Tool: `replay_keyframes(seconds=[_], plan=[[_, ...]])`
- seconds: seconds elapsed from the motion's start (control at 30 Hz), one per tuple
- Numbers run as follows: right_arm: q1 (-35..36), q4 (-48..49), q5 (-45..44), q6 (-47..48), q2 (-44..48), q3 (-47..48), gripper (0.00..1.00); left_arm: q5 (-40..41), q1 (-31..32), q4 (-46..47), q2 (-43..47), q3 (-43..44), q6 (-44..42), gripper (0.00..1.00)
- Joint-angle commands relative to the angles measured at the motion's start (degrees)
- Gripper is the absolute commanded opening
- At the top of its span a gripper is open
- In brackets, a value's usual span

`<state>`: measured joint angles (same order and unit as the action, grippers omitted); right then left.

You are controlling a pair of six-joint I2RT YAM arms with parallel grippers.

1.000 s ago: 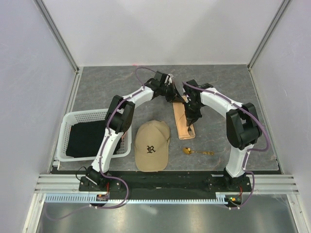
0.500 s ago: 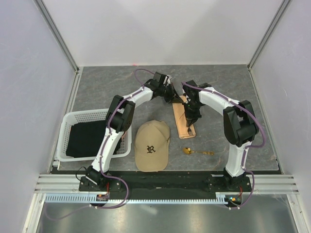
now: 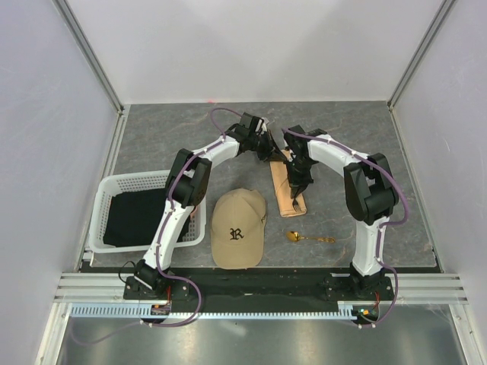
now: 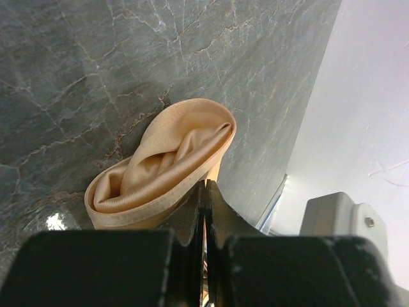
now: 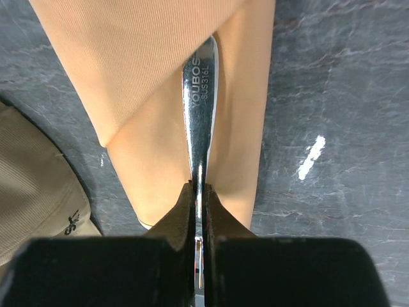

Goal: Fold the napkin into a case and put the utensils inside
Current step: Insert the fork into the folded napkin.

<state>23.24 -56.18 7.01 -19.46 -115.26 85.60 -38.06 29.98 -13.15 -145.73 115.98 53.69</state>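
Note:
The peach-orange napkin lies folded into a long narrow case right of the cap. My left gripper is shut on the edge of its far end; in the left wrist view the napkin's mouth gapes open just beyond the fingertips. My right gripper is over the case, shut on a silvery utensil handle. That handle's far end runs under the napkin's diagonal flap. The right gripper also shows in its own wrist view. A gold spoon lies on the table, near right of the napkin.
A tan baseball cap sits just left of the napkin; its crown shows in the right wrist view. A white basket holding a black cloth stands at the left. White walls enclose the grey marbled table.
My right gripper has moved a little toward the far end of the napkin with the silvery utensil. The left gripper has stayed on the napkin's far end.

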Motion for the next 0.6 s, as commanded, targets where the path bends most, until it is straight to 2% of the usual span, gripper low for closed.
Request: replay_keyframes(seconds=[0.0,0.57], plan=[[-0.74,-0.42,-1.90,0.30,-1.01,4.13,0.00,-1.57,-0.18,1.46,-0.08,0.04,1.24,0.02],[-1.01,8.54,-5.51,-1.37,-2.42,5.54,0.00,-2.63,-0.27,2.86,0.27,-0.85,2.12,0.02]])
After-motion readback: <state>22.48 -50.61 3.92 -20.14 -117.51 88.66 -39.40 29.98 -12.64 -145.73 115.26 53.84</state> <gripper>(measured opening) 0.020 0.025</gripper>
